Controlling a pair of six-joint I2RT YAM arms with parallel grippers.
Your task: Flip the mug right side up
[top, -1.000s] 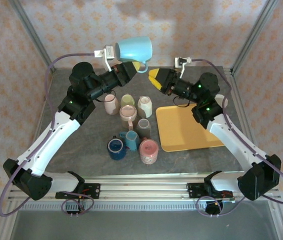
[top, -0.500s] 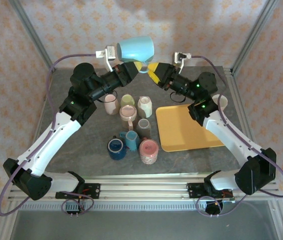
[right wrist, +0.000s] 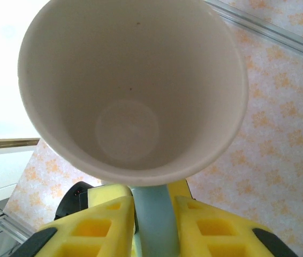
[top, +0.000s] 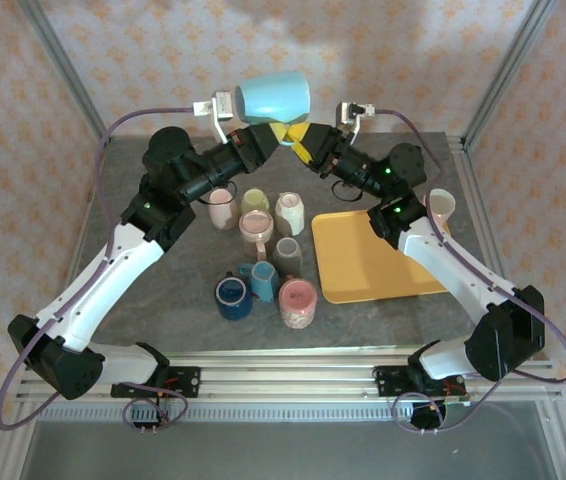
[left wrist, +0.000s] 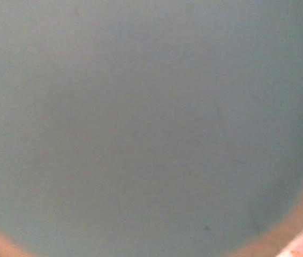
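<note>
A light blue mug point(top: 273, 97) with a white inside hangs high over the back of the table, tipped on its side. My left gripper point(top: 279, 134) is shut on its handle from below, and the mug's blue wall point(left wrist: 151, 128) sits right against the left wrist camera. My right gripper point(top: 304, 141) has come in from the right. In the right wrist view the mug's open mouth point(right wrist: 135, 91) faces the camera. The blue handle point(right wrist: 154, 225) stands between my right gripper's point(right wrist: 154, 201) yellow fingers point(right wrist: 100, 225), which press on both sides of it.
Several mugs point(top: 263, 260) stand clustered on the grey table below. A yellow tray point(top: 373, 260) lies to their right, and a cream mug point(top: 441, 207) stands past its far right corner. Metal frame posts point(top: 63, 70) rise at the back corners.
My right gripper moved left and up to the mug's handle and closed around it. The left gripper raised the mug slightly, keeping its grip.
</note>
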